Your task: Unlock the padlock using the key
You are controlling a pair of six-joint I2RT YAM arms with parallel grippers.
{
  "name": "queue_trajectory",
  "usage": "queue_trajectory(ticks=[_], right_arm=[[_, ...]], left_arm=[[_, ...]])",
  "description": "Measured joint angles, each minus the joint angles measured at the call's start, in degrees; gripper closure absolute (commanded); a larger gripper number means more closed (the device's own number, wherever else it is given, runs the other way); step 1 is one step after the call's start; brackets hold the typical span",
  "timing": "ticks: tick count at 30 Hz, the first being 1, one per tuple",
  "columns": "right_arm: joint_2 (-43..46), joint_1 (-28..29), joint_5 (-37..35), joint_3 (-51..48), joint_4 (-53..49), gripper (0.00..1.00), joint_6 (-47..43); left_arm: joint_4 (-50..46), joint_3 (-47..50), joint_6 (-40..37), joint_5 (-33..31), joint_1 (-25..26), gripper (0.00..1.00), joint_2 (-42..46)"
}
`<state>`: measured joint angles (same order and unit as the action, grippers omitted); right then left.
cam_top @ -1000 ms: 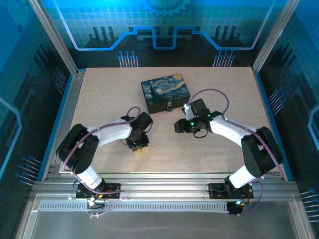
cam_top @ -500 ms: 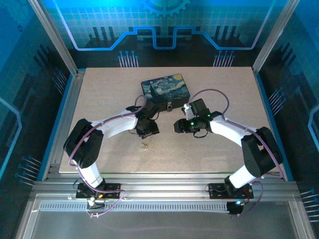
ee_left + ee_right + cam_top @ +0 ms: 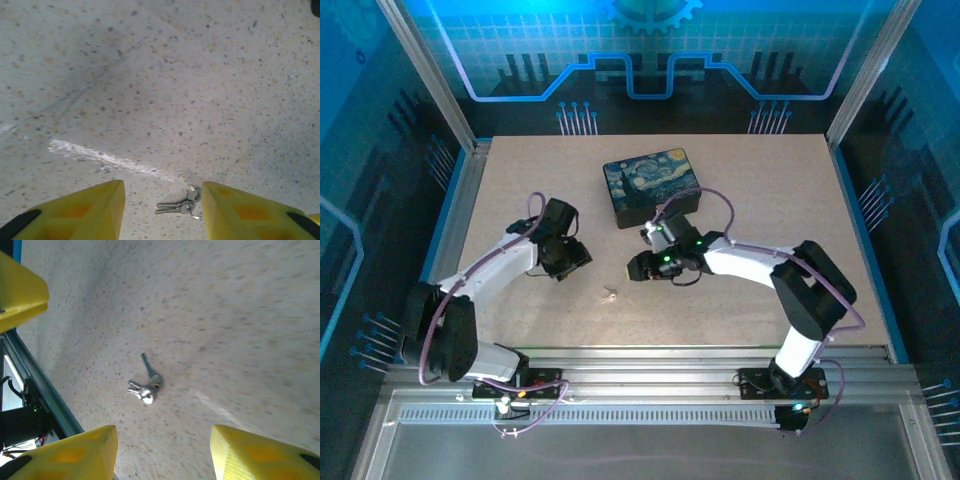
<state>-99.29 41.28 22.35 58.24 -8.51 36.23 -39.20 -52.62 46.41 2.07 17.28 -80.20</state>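
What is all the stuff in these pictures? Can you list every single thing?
box: one, dark with a blue and yellow swirly-sky picture on top, far middle of the table.
keys: one little bunch, silver-grey, lying flat on the table near the front, between the two arms.
table: one, speckled beige, with a white scuff on it.
walls: blue with line patterns, around the table.
left arm: one, white and black, left side; yellow jaws apart, nothing in them.
right arm: one, white and black, right side, reaching in front of the box; yellow jaws apart, nothing in them.
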Motion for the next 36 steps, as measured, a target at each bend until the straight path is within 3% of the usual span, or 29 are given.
queue_trajectory(ticks=[7, 18, 25, 36], right_arm=[[-7.32, 5.84, -2.25, 6.12, -1.14, 0.51, 0.96], [-14.40, 9.14, -5.64, 12.72, -5.68, 0.56, 1.03], [-15.52, 10.05, -9.97, 14.53, -9.29, 0.74, 0.35], [-13.73, 8.92, -9.81, 9.77, -3.80, 0.88, 2.12]], left_arm=[[0.20, 1.46, -0.33, 1.31, -0.55, 0.54, 1.01], [0.94, 3.28, -0.48, 2.32, -0.57, 0.54, 1.01], [0.90, 3.28, -1.36, 2.25, -0.57, 0.53, 1.22], [2.56, 3.28, -1.55, 4.26, 2.64, 0.54, 0.48]])
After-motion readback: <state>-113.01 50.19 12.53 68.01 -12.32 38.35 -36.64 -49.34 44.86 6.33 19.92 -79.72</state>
